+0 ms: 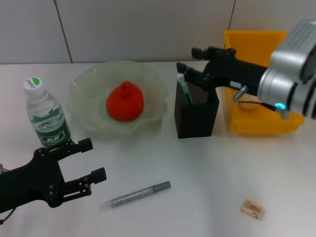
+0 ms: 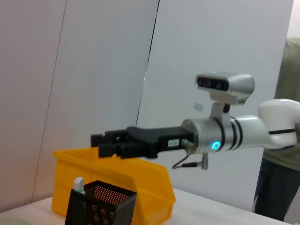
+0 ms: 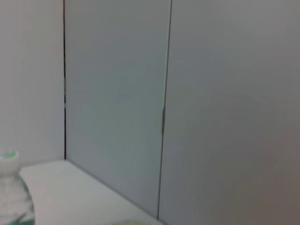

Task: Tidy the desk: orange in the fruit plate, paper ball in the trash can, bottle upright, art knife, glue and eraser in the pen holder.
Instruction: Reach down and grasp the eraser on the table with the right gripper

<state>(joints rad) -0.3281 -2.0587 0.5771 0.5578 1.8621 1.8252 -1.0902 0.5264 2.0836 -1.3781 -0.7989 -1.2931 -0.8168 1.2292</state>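
White table (image 1: 207, 168) carrying the task items. The orange (image 1: 125, 102), red-orange with a small pointed nub on top, lies in the middle of the fruit plate (image 1: 81, 94), a pale-green translucent dish with a wavy rim, toward the far edge of the table. The bottle (image 1: 45, 116), clear with a green label and a white-and-green cap, stands upright near the left edge, just beside the plate. The pen holder (image 1: 196, 116), a black mesh square cup, stands right of the plate and already contains a slim pale-green and white stick-like item (image 1: 184, 89). The yellow trash can (image 1: 256, 98) stands just right of the holder, near the far right corner. A grey pen-like tool (image 1: 136, 194), presumably the art knife, lies flat near the front edge, centre. The eraser (image 1: 252, 208), a small tan block, lies flat toward the front right corner.

The right gripper (image 1: 190, 61) hangs above the pen holder's far rim; whether its jaws are apart or together cannot be told, and nothing is seen held. The left gripper (image 1: 91, 160) hovers at the front left, jaws apart and empty, just in front of the bottle and left of the grey tool, touching neither.
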